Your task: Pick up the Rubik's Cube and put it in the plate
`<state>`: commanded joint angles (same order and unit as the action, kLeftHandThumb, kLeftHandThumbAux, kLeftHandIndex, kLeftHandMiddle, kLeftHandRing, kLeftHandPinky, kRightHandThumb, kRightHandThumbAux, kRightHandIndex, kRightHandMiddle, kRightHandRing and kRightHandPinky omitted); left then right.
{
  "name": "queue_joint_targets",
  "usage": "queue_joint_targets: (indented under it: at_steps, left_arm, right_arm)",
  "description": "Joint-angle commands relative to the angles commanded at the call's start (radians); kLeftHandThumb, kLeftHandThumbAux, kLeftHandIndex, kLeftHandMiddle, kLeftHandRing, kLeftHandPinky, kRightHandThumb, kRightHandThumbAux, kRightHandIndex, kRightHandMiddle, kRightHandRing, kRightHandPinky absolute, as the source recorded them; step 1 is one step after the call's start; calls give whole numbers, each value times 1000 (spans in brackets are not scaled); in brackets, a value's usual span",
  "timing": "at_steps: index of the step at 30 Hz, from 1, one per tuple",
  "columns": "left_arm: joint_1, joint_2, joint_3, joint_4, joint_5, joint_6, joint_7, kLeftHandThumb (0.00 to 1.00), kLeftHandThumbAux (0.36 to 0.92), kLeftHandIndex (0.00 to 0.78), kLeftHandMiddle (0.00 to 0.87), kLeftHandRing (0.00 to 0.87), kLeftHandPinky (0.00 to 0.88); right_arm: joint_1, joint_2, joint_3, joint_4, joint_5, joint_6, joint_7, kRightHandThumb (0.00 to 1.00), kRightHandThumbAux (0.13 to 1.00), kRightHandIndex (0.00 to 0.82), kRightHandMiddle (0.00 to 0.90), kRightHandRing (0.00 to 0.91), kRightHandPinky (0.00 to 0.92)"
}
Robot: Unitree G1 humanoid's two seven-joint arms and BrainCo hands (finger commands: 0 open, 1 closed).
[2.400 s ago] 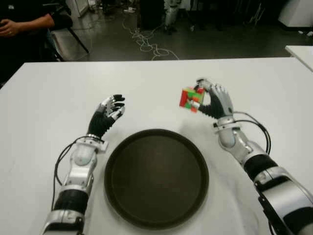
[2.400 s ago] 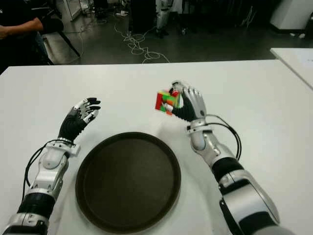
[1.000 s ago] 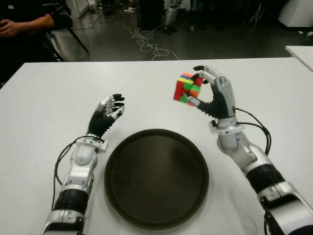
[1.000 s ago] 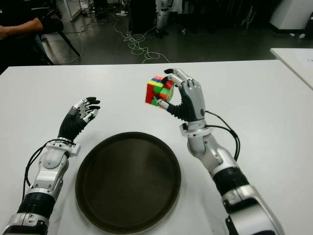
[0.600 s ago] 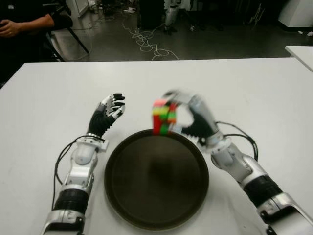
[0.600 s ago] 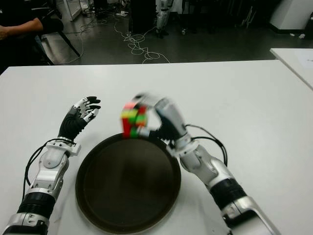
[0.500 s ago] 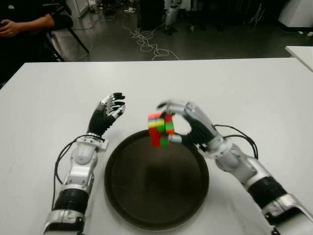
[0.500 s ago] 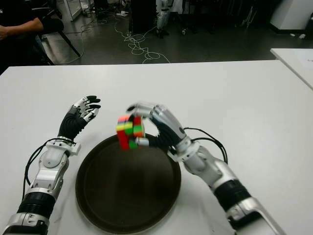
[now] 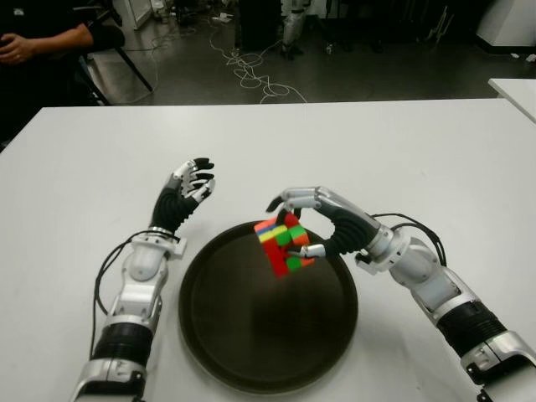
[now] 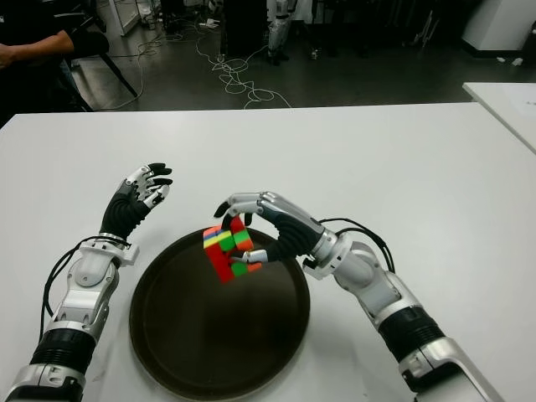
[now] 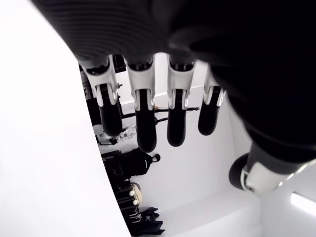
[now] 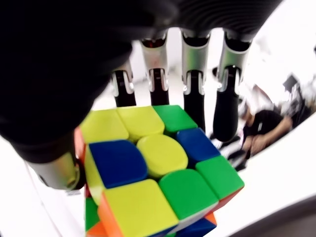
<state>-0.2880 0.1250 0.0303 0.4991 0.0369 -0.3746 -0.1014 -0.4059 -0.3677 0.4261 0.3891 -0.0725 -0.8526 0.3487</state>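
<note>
The Rubik's Cube [image 9: 282,245] hangs tilted just above the far part of the dark round plate [image 9: 251,335], which lies on the white table [image 9: 435,151] in front of me. My right hand [image 9: 295,226] reaches in from the right and is shut on the cube, thumb at its side and fingers [image 12: 190,94] arched over its top. The right wrist view shows the cube [image 12: 153,182] close up against that palm. My left hand [image 9: 186,188] is raised to the left of the plate, fingers [image 11: 143,123] loosely spread and holding nothing.
A seated person [image 9: 38,38] is beyond the table's far left corner. Cables [image 9: 251,75] lie on the floor behind the table. Another white table's corner [image 9: 515,88] shows at the far right.
My right hand carried the cube from up at the right of the plate leftward over the plate's far part, tipping it. The left hand stayed put.
</note>
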Motion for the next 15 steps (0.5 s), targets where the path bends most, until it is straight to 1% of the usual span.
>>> queue_joint_targets:
  at_steps: [3,5,15]
  left_arm:
    - [0,0,-1,-2,0,3,-1,209,563,213,240,234,196]
    - [1,0,-2,-3,-1,2,-2,209,569,219,241,234,190]
    - [3,-5,0,-8,-6,2,0,221,580,232,244,226,177]
  right_arm:
    - [1,2,-13,-6,1,11,40,687,732,423,606,648,646]
    - [3,5,-23,-9,0,14,56,687,732,423,602,644,644]
    - [11,16,-55,-16,-23,24,98,687,732,423,590,640,650]
